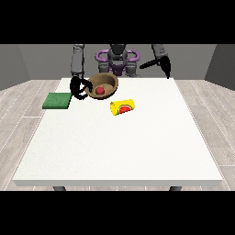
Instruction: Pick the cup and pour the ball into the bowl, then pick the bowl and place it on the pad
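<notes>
A brown wooden bowl is tilted with its far-right rim higher, and a red ball lies inside it. The hand at the view's left has its fingers curled round the bowl's left rim. A yellow cup with a red mark lies on its side on the table, just right of and nearer than the bowl. The green pad lies flat at the table's left edge, left of that hand. The hand at the view's right hangs above the table's far right, away from everything.
The white table stretches wide towards the camera. The robot's body stands behind the far edge.
</notes>
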Tool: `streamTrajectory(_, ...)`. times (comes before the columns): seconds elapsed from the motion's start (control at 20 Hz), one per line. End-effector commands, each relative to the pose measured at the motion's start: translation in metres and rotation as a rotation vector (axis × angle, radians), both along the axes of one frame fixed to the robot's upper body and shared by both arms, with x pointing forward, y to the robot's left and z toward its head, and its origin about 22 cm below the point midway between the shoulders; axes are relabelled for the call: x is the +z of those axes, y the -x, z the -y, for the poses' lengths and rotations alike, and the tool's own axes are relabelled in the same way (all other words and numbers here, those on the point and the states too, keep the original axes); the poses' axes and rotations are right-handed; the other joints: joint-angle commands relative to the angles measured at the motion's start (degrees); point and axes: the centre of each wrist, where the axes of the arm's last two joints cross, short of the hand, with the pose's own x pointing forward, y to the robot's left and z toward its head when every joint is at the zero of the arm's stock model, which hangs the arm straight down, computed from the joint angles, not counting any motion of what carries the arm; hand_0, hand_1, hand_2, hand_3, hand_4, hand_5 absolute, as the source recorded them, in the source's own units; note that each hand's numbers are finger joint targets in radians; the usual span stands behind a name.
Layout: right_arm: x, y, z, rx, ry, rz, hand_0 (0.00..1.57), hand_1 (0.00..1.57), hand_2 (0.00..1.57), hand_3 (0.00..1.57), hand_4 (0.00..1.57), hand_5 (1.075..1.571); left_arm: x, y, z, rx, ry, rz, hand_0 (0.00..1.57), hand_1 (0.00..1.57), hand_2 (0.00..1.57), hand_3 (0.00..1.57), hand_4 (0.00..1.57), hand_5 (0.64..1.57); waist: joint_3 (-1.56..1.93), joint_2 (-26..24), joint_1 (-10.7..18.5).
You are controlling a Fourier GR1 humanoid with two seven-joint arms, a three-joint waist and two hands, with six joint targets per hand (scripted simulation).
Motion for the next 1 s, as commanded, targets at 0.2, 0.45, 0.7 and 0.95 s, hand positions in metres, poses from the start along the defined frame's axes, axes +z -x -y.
streamTrajectory(0.2,0.044,-0.015,0.039,0.018,-0.037,-0.07,1.57,1.57,1.57,1.57,1.06,1.559,-0.029,0.014,-0.044,0.093,-0.005,-0.064,0.0,0.0,0.0,0.0,0.0,1.569,0.11,-4.0,-3.9)
streamTrajectory(0.45,0.066,-0.01,0.091,-0.037,-0.073,0.021,1.57,1.57,1.57,1.57,1.07,1.557,-0.032,0.016,-0.041,0.071,0.011,0.01,0.0,0.0,0.0,0.0,0.0,1.569,0.12,1.1,-4.1)
streamTrajectory(0.7,0.06,0.008,0.124,-0.014,-0.078,0.028,1.57,1.57,1.57,1.57,1.07,1.557,-0.047,0.019,-0.002,0.102,0.001,0.004,0.0,0.0,0.0,0.0,0.0,1.565,0.13,1.4,-5.8)
streamTrajectory(0.95,0.094,0.009,0.17,-0.05,-0.111,0.177,1.57,1.57,1.57,1.57,1.05,1.561,-0.01,0.002,0.026,0.067,-0.018,0.191,0.0,0.0,0.0,0.0,0.0,1.565,0.18,11.9,-3.3)
